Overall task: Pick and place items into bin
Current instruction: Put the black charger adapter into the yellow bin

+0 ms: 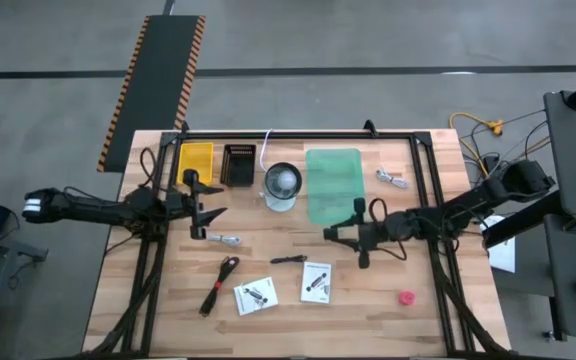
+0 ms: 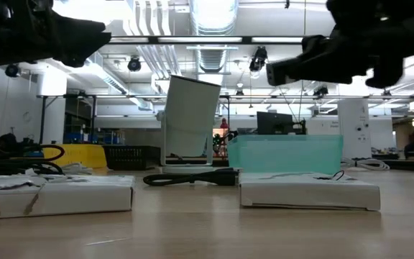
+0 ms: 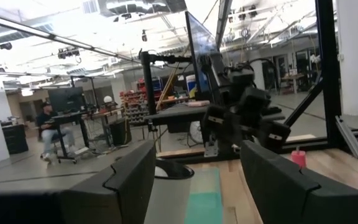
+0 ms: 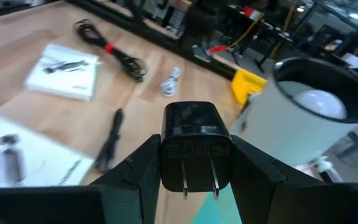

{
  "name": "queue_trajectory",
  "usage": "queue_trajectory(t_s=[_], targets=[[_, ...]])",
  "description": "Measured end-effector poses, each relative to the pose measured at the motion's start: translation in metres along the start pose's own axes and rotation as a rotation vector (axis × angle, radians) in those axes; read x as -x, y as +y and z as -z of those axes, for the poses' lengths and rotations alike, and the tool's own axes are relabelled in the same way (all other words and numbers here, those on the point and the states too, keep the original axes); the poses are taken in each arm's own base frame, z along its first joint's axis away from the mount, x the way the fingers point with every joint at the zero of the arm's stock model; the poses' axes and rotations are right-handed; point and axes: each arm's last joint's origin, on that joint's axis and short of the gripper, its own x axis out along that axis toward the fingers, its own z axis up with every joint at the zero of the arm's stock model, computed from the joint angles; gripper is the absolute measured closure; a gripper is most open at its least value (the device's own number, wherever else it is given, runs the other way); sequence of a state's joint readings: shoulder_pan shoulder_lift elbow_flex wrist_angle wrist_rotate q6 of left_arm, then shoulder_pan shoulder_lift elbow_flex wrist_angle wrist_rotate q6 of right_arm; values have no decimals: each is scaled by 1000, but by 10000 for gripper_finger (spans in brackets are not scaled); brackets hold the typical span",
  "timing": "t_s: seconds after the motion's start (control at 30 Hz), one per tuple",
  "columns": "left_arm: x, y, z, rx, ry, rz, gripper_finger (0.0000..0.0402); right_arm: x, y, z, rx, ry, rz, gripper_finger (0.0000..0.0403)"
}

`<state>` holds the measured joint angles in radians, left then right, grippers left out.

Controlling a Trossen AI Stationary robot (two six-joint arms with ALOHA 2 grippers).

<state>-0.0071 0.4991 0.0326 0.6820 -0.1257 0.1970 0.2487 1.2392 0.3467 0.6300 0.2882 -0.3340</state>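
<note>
Black print is seen on the two white packets point(image 1: 256, 295) point(image 1: 316, 281) but cannot be read. Only in the right wrist view is a black two-pronged plug point(image 4: 196, 152) shown clamped by the right fingers point(image 1: 331, 233) over the table just in front of the green bin point(image 1: 334, 185). The left fingers point(image 1: 211, 221) are spread, empty, over the table point(image 1: 368, 310).
</note>
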Motion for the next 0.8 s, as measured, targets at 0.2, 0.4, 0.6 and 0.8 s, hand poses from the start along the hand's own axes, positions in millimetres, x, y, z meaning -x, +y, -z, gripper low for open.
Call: queue_trajectory(t_s=[0.2,0.4,0.6,0.8], targets=[[-3,-2,5,2,39,13,183,-13,-10,-4,-23,-44,-8,264],[-8,-5,11,1,63,83,183,-31,-12,-13,-48,-100,-57,264],[-16,-9,17,-2,88,134,183,-57,-11,-22,-57,-82,-41,264],[-26,-14,17,-107,51,262,183,-64,-16,-27,-136,-31,122,264]])
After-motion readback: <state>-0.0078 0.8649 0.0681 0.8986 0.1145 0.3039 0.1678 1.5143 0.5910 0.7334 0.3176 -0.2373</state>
